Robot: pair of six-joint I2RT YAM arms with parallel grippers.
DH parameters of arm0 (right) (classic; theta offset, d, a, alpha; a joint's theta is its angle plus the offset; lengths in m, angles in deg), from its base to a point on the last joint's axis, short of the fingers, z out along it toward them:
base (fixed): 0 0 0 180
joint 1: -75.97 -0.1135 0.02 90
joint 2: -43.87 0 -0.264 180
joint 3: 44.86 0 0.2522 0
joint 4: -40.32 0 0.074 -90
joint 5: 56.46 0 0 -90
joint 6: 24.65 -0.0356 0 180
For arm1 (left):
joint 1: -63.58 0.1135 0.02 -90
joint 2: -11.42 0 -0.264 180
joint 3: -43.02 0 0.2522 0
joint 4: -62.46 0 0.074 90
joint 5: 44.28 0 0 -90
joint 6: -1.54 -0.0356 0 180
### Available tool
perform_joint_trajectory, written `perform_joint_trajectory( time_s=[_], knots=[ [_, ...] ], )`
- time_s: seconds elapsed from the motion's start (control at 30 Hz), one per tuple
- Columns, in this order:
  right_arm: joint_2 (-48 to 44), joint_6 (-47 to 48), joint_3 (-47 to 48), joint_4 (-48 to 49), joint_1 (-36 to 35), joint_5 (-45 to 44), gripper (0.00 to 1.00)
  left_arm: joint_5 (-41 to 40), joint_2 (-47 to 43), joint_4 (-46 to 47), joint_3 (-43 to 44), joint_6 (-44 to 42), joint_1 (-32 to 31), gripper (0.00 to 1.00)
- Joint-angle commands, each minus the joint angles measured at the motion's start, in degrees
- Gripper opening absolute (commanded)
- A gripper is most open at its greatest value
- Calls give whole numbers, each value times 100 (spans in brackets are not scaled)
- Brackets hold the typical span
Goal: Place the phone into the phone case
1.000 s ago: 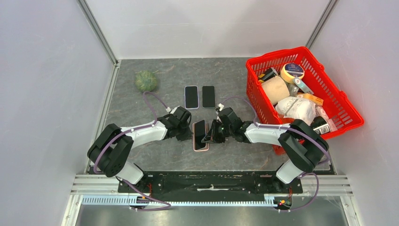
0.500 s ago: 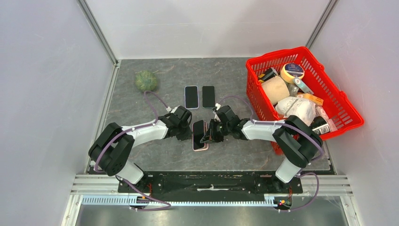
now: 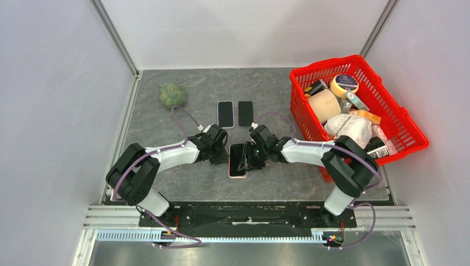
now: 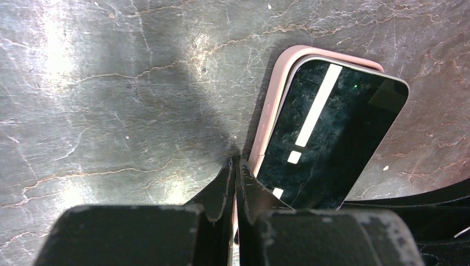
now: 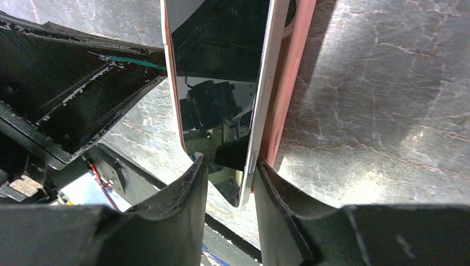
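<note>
A black-screened phone [image 3: 239, 157] lies at the middle of the dark grey stone-patterned worktop [image 3: 161, 124], resting over a pink phone case [image 3: 237, 175] whose rim shows along its near end. The phone is not seated flush. In the left wrist view the black-screened phone [image 4: 332, 133] sits skewed in the pink phone case [image 4: 270, 113], and a strip of pink wall stands clear along its left side and across its far corner. In the right wrist view the black-screened phone [image 5: 221, 66] is tilted, its pale side edge raised just beside the wall of the pink phone case [image 5: 296, 83].

The left gripper [image 3: 225, 157] reaches in from the left. From its own camera the left gripper [image 4: 235, 166] has its jaws shut on nothing, just beside the pink case wall.

The right gripper [image 3: 250, 159] comes in from the opposite side. From its own camera the right gripper [image 5: 231, 164] has its jaws drawn in narrowly on the phone's near corner. Whether the case wall is caught in that grip as well cannot be told.

Farther back lie two more dark phones [image 3: 235, 114] side by side. A green ball [image 3: 172, 95] sits to their left. A red plastic basket [image 3: 324, 64] full of oddments stands on the right.
</note>
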Motion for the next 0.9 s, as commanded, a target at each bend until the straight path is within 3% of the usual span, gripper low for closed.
perform_joint_trajectory(
  time_s=[0.0,0.23,0.4,0.63,0.87],
  knots=[
    [-266,377,226,-830,2,-504,45,-71,91,81,89,88,-47,6],
    [-567,546,475,-1245,-15,-688,58,-97,50,41,67,84,-46,6],
    [-717,631,586,-1559,-149,-994,61,-87,57,60,48,96,-53,6],
    [-778,696,548,-1859,-210,-1528,58,-74,76,86,61,112,-79,6],
    [-586,712,526,-1715,-308,-1485,45,-70,143,126,83,137,-141,6]
  ],
)
